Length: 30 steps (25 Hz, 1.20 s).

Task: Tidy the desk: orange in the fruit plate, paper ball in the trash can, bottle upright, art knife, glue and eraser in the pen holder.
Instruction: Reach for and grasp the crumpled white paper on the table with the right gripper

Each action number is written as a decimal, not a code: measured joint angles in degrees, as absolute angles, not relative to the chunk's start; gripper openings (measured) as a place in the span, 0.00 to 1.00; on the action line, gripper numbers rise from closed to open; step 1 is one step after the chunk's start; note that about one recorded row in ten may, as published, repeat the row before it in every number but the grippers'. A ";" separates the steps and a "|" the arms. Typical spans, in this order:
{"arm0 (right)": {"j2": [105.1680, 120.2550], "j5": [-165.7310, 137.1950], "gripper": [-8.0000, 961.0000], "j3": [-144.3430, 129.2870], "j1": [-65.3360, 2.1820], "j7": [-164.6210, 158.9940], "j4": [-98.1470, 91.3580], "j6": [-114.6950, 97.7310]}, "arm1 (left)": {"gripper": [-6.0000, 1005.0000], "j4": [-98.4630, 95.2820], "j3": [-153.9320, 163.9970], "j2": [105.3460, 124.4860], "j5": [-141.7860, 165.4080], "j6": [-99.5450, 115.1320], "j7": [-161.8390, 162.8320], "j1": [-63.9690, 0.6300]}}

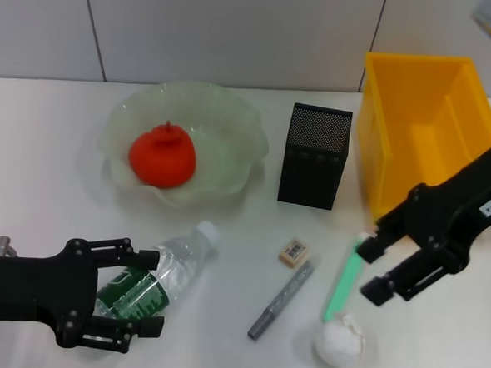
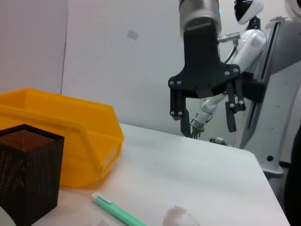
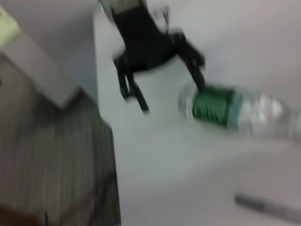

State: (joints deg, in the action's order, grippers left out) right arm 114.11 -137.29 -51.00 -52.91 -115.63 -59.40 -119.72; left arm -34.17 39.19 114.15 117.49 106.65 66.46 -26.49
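Note:
The bottle (image 1: 163, 272) lies on its side at the front left, white cap pointing toward the fruit plate (image 1: 233, 112). My left gripper (image 1: 143, 293) is open, one finger on each side of the bottle's green-label end. The right wrist view shows this gripper (image 3: 165, 87) and the bottle (image 3: 235, 110). The orange (image 1: 162, 155) sits in the plate. My right gripper (image 1: 376, 269) hangs open beside the top of the glue (image 1: 344, 278) and above the paper ball (image 1: 340, 342). The eraser (image 1: 294, 252) and grey art knife (image 1: 282, 299) lie in front of the pen holder (image 1: 314, 155).
The yellow trash can (image 1: 423, 136) stands at the back right, right of the pen holder. In the left wrist view the open right gripper (image 2: 207, 110) hovers over the table beyond the glue (image 2: 117, 212), with the trash can (image 2: 61, 136) and pen holder (image 2: 28, 169) nearby.

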 joint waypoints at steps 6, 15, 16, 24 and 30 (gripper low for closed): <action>115.73 -149.47 0.68 -58.24 -58.60 -118.76 -59.72 -120.28 | 0.86 -34.89 38.89 114.26 117.21 106.57 66.68 -26.08; 118.72 -150.17 0.67 -63.82 -56.95 -117.21 -59.48 -114.51 | 0.86 -34.89 38.84 114.25 117.21 106.41 66.92 -26.05; 118.93 -149.98 0.67 -64.43 -56.42 -116.89 -59.41 -113.47 | 0.86 -34.89 38.84 114.25 117.21 106.40 66.93 -26.07; 119.40 -147.65 0.65 -69.11 -53.57 -114.05 -56.35 -105.67 | 0.86 -34.85 37.96 114.25 117.21 106.34 66.96 -26.16; 119.43 -146.05 0.64 -70.01 -53.43 -111.17 -52.13 -100.72 | 0.86 -34.53 37.42 114.25 117.21 106.34 66.93 -26.10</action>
